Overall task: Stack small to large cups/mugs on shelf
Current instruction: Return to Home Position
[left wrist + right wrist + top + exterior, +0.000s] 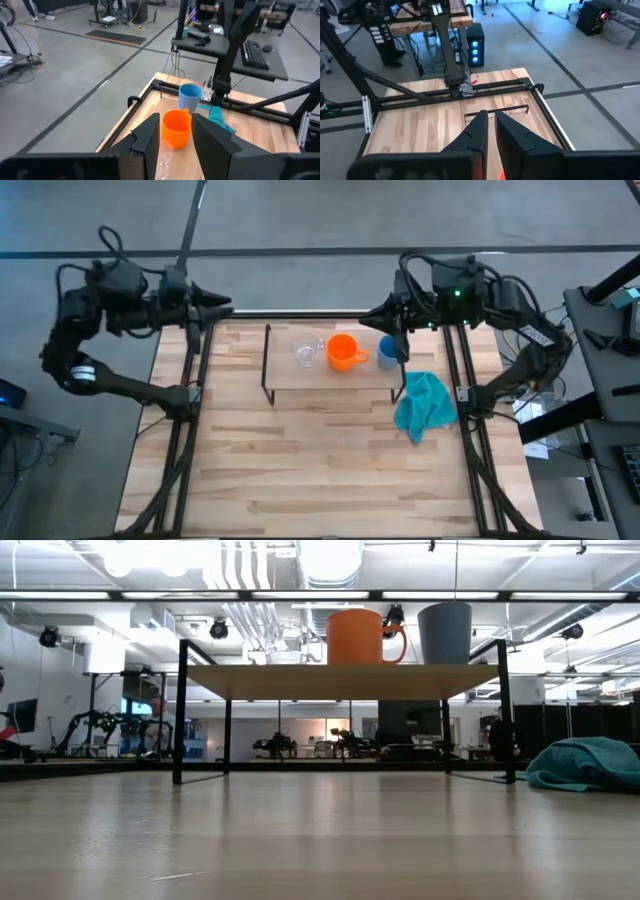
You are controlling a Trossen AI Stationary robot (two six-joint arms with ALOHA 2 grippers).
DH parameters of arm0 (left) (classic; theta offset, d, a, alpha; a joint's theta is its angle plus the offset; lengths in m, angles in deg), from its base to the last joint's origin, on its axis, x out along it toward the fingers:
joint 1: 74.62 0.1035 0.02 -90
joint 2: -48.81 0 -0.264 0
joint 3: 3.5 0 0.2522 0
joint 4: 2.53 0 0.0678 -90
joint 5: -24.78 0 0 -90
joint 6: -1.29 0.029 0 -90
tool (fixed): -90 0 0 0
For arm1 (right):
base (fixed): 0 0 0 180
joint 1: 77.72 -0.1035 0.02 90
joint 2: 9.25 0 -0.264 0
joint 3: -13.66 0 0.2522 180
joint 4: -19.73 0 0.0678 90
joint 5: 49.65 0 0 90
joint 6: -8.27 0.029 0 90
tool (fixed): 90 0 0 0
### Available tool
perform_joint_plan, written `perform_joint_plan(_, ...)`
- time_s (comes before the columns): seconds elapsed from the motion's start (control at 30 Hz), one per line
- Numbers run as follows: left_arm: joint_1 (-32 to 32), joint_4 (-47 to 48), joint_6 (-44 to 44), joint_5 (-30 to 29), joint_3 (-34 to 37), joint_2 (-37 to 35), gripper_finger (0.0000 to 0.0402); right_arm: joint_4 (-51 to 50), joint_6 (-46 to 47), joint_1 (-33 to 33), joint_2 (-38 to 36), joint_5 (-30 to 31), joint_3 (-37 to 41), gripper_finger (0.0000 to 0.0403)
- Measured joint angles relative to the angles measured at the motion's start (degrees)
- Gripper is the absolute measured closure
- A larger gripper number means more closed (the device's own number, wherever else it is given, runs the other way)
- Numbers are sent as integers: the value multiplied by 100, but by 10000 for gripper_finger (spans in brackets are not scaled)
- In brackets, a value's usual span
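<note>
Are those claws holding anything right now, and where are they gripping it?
Nothing. Left gripper and right gripper are both empty; the cups stand on the shelf.

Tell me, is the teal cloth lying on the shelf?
No, the teal cloth lies on the table beside the right end of the shelf, not on it.

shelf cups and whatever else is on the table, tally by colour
clear glass: 1
orange mug: 1
light blue cup: 1
teal cloth: 1
total: 4
</note>
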Motion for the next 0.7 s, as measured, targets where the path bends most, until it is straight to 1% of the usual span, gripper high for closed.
perform_joint_plan(0.23, 0, -1296, -331, 1, 1787, -836, 301, 1424, 284, -4, -958, -7, 1908, 374)
perform_joint_plan(0.33, 0, -1640, -512, 9, 2407, -1177, 301, 1975, 504, -4, -1434, -7, 2718, 374)
perform_joint_plan(0.5, 0, -2148, -775, 76, 3408, -1757, 301, 2820, 552, -72, -2183, -48, 4025, 374)
perform_joint_plan(0.7, 0, -3249, -886, 258, 4687, -2395, 301, 3812, 696, -166, -2833, -53, 5417, 374)
